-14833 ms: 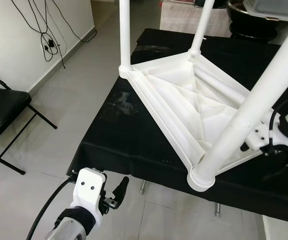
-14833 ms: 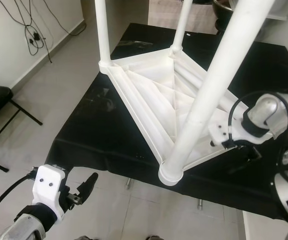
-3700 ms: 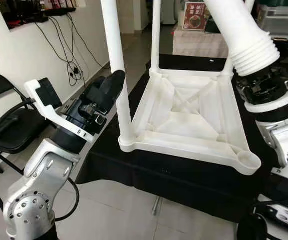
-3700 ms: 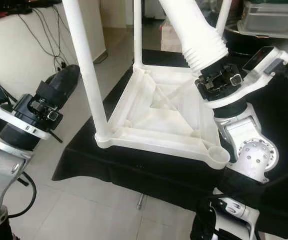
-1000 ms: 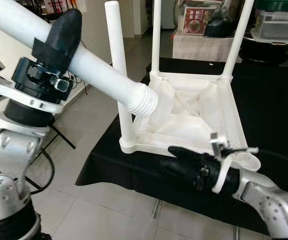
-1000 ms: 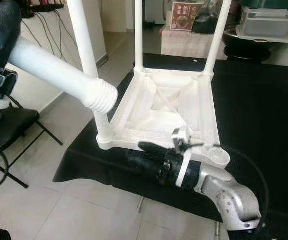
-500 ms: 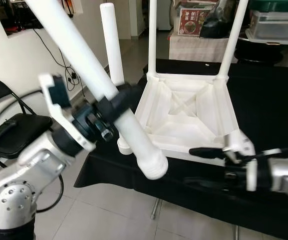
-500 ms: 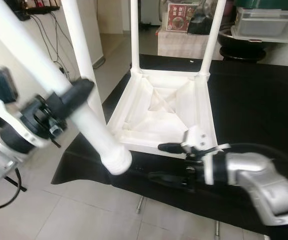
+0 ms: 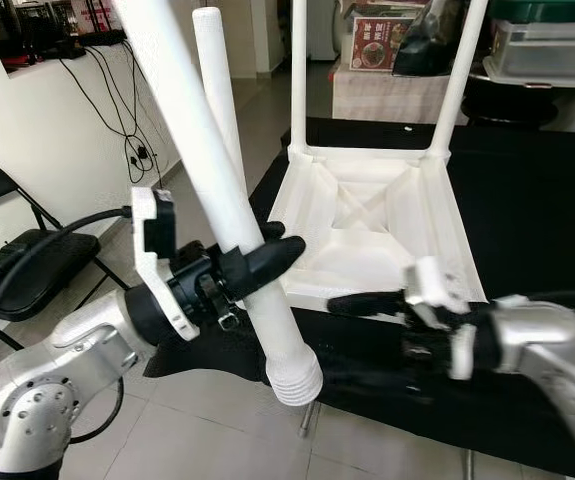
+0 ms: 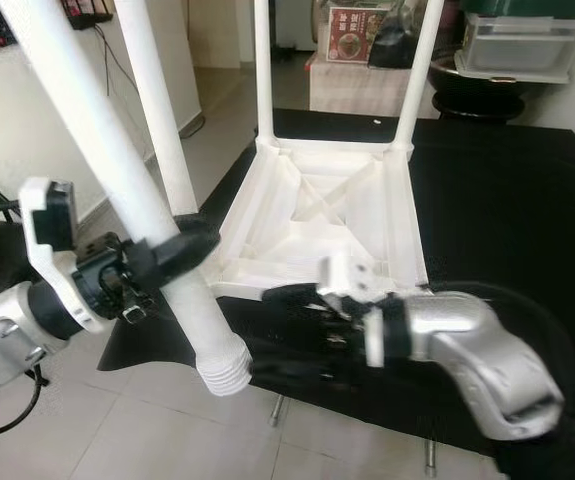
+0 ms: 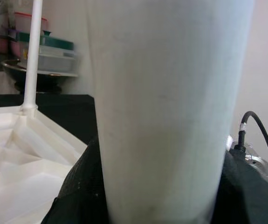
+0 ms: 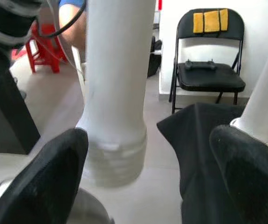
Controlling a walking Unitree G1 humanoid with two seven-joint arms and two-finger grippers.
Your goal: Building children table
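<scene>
Looking at it: biggest thing down to smallest, here goes.
Table: black-draped table carrying the whole job, near edge toward the robot.
Tabletop: the white kids' tabletop lies upside down on the cloth, ribs up. Three legs stand straight up in their corner sockets – the near-right corner is hidden behind the right arm, so can't say how it looks.
Loose leg: the fourth leg is off the table, out over the floor just beside the near-left corner. Long axis runs steeply, tilted – top leaning up and to the robot's left, threaded end pointing down and a bit toward the table edge, below the level of the tabletop.
What changed: earlier on that leg lay much flatter, threaded end aimed across at the tabletop; now it's swung close to upright with the threads down. I'd read that as lining it up for the last socket – though it's at the wrong corner yet, so it needs carrying across.
Left hand: left hand is clenched round the leg's lower part, just above the threads.
Right hand: right hand has come in low along the table's near edge, fingers spread apart and holding nothing, reaching toward the threaded end. Probably about to steady or guide it.
</scene>
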